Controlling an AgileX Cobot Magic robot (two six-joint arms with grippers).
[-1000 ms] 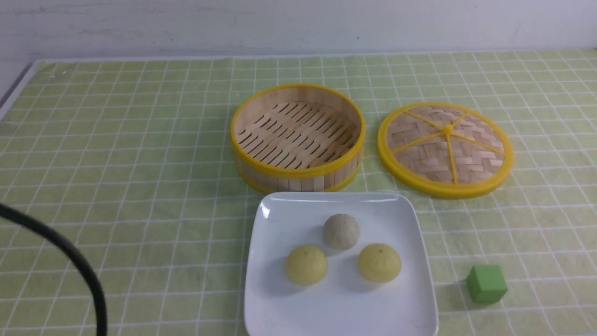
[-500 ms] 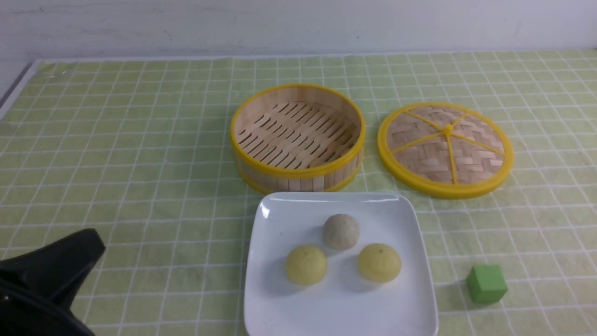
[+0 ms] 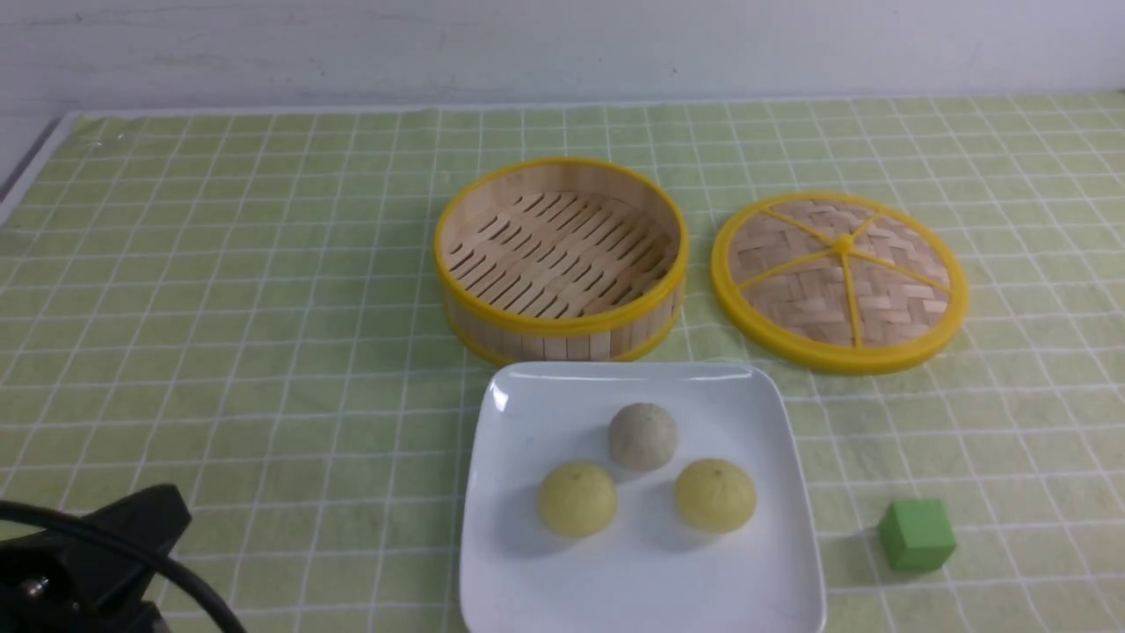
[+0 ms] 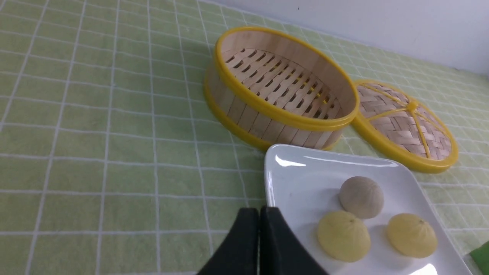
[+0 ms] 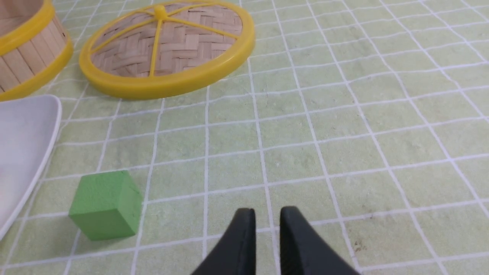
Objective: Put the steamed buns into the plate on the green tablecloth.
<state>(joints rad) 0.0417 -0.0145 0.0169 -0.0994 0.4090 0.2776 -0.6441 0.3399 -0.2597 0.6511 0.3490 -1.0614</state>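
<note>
White and glossy, the plate (image 3: 642,580) you are watching sits near the front middle of the green tablecloth (image 3: 264,308) that covers the desk. All three steamed buns (image 3: 646,479) lie on it: the greyish one farthest from you, a yellow one on its near left and another on its near right, none touching. Just beyond the plate stands the bamboo steamer basket (image 3: 560,325), with nothing inside, and to its right the woven lid (image 3: 839,281) lies flat on the cloth. A green cube (image 3: 917,534) rests just right of the plate's near corner. Your left gripper (image 4: 259,214) is closed on nothing, hovering beside the plate's left edge. Your right gripper (image 5: 266,215) shows a narrow gap between its jaws, empty, above bare cloth right of the cube.
</note>
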